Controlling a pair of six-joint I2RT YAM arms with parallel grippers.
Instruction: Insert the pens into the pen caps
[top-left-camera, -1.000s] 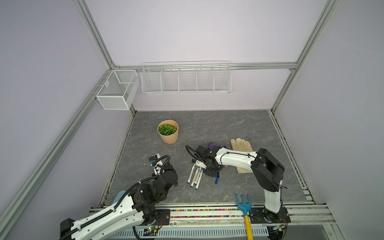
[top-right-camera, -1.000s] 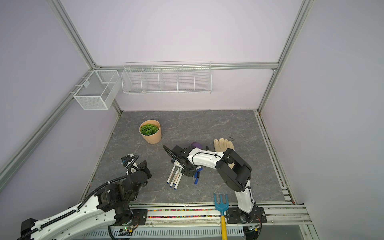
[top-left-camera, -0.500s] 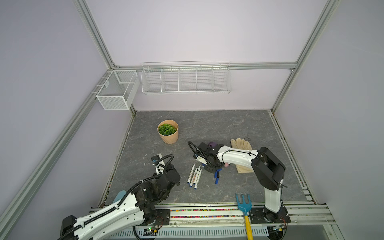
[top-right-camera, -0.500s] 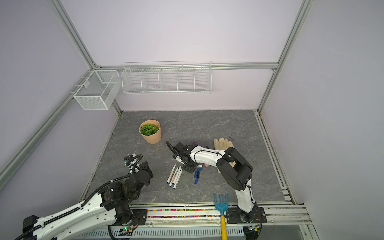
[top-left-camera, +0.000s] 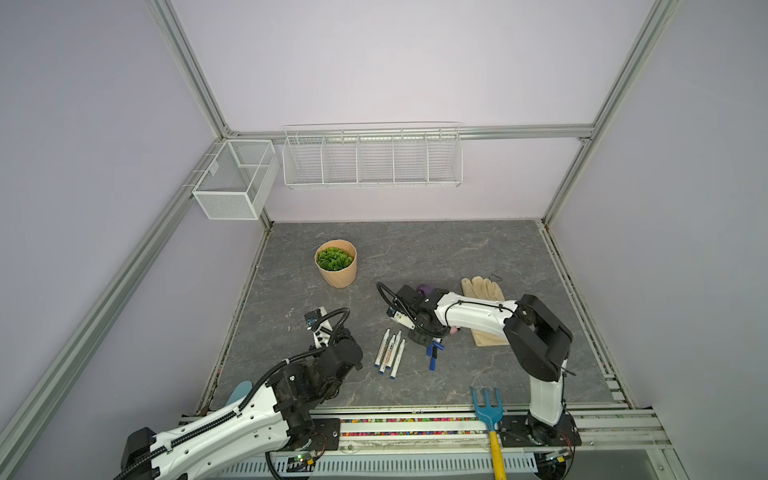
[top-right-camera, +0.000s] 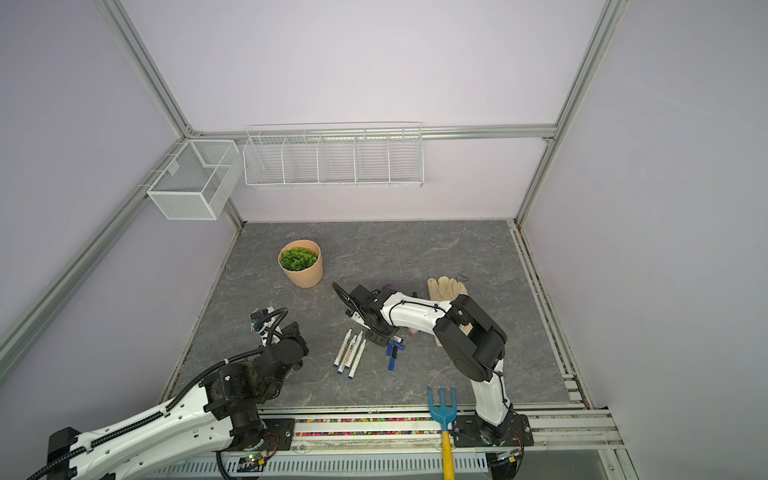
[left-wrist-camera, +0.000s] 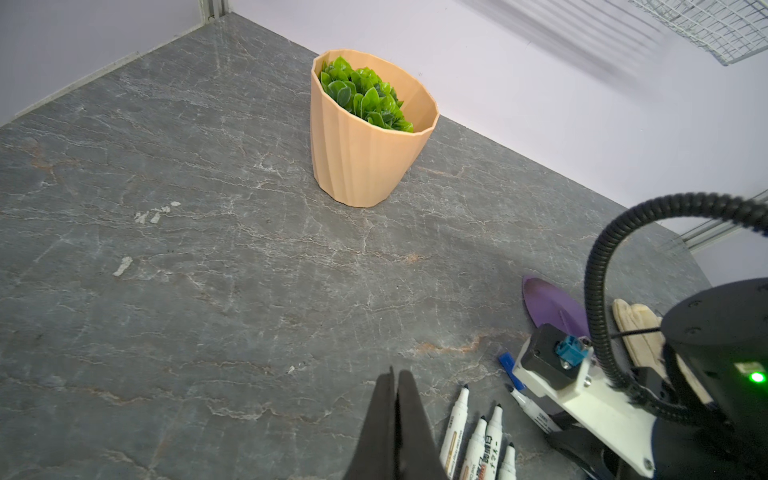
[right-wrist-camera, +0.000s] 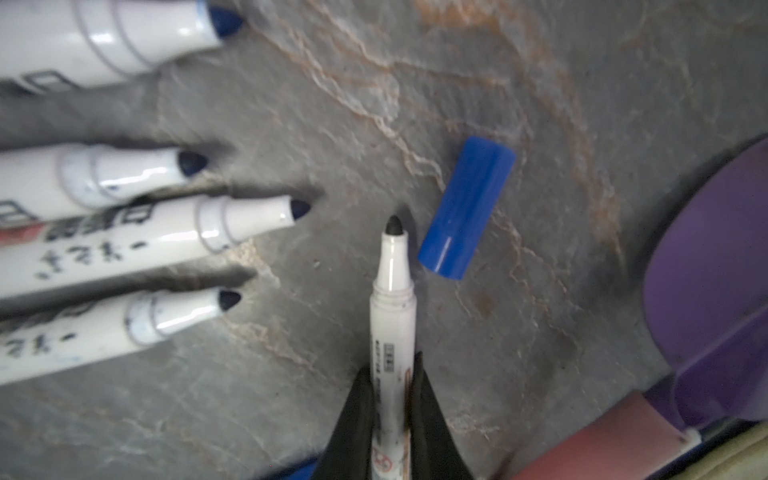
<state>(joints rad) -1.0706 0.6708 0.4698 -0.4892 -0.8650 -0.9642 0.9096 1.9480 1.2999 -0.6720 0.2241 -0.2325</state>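
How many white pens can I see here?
5. Four pens lie grouped on the table; the fifth pen is gripped in the right hand. Others may be hidden under the arm.

White arms (top-left-camera: 473, 316), black joints (top-left-camera: 540, 340), ribbed cables (left-wrist-camera: 598, 266)

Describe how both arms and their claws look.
The left arm and right arm have glossy white links and bulky black joints, with a ribbed black cable looping at each wrist. The left claw and right claw each have two slim, tapering black fingers.
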